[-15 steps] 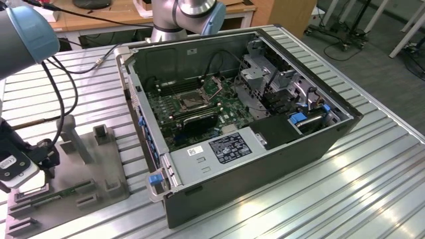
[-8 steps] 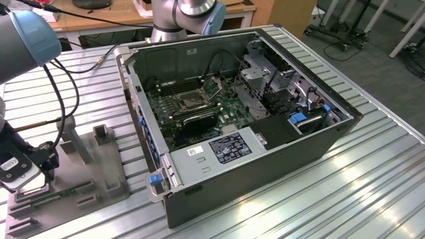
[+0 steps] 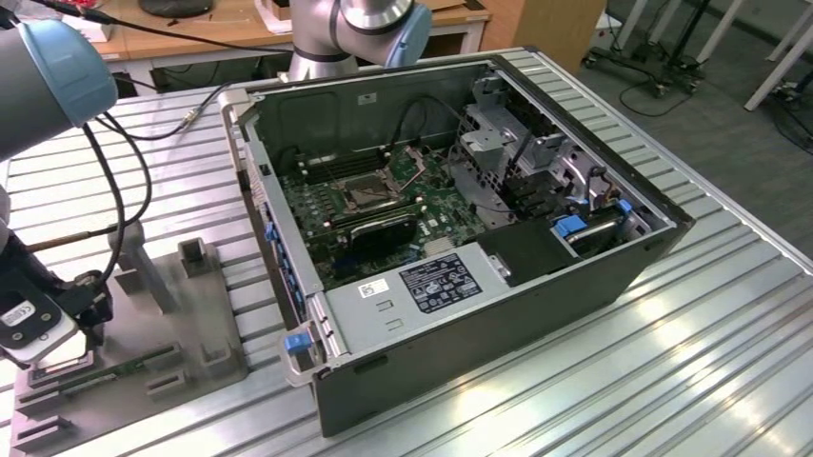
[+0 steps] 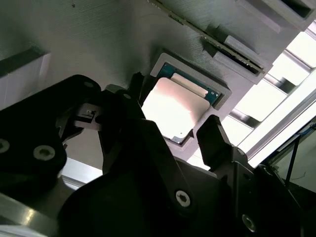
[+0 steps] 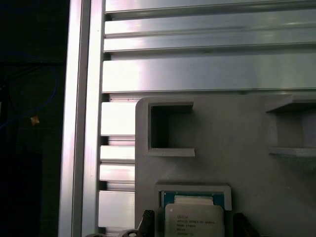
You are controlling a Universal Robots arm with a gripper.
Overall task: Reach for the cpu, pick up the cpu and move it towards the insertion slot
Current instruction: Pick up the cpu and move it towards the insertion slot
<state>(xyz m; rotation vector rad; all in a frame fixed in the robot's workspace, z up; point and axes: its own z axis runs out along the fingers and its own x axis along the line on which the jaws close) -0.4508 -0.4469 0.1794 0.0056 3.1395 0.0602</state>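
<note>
As the gripper [image 4: 173, 114] hangs low over the grey fixture tray [image 4: 98, 39], we see the cpu [image 4: 174, 104] lying flat in a shallow square pocket of that tray. Its pale metal top faces up and shines brightly in the second wrist view. There the two dark fingers [image 4: 213, 136] are spread wide, wider than the chip, one on each side of the pocket. The cpu lies between them, close to the middle of the gap.

In the first wrist view the chip [image 5: 193, 221] has a thin green border around it. One fingertip [image 5: 147, 220] is just outside the pocket's raised grey wall, and the other fingertip is at the opposite side. A strip of that wall shows between each fingertip and the chip's edge, so we judge the fingers to be beside the cpu and apart from it, not closed on it.

In the exterior view the arm [image 3: 38, 86] comes down at the exterior view's lower left. The tray [image 3: 190, 324] lies on the ribbed metal table [image 3: 661, 381], just beside the open computer case [image 3: 508, 314]. The insertion slot [image 3: 364, 192], a square socket with a silver frame, sits on the green board inside the case. It is well apart from the cpu, and the case's side wall stands between them.
</note>
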